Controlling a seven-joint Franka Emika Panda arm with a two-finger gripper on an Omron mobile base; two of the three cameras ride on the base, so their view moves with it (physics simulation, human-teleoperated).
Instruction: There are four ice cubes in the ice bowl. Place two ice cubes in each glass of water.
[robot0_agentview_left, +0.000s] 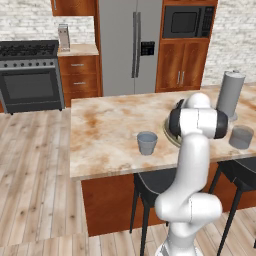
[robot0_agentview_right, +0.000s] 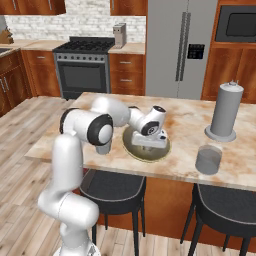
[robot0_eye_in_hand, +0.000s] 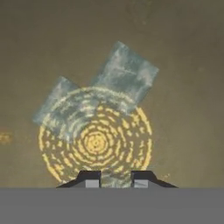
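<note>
The olive-green ice bowl (robot0_agentview_right: 134, 148) sits on the island counter, and its rim (robot0_agentview_left: 169, 133) peeks out from behind my arm. My gripper (robot0_agentview_right: 150, 145) reaches down into it. In the hand view two pale ice cubes (robot0_eye_in_hand: 124, 74) (robot0_eye_in_hand: 63, 107) lie on the bowl's floor (robot0_eye_in_hand: 183, 52), touching at a corner. My gripper (robot0_eye_in_hand: 116, 178) has its fingertips close together, with a pale sliver of another ice cube between them. One glass of water (robot0_agentview_left: 147, 143) stands left of the bowl, and another glass (robot0_agentview_left: 241, 137) (robot0_agentview_right: 208, 160) stands to its right.
A tall grey cylinder (robot0_agentview_left: 230, 95) (robot0_agentview_right: 226, 111) on a round base stands at the back right of the counter (robot0_agentview_left: 105, 130). Dark stools (robot0_agentview_right: 112, 187) are tucked under the front edge. The stove and fridge are across the room.
</note>
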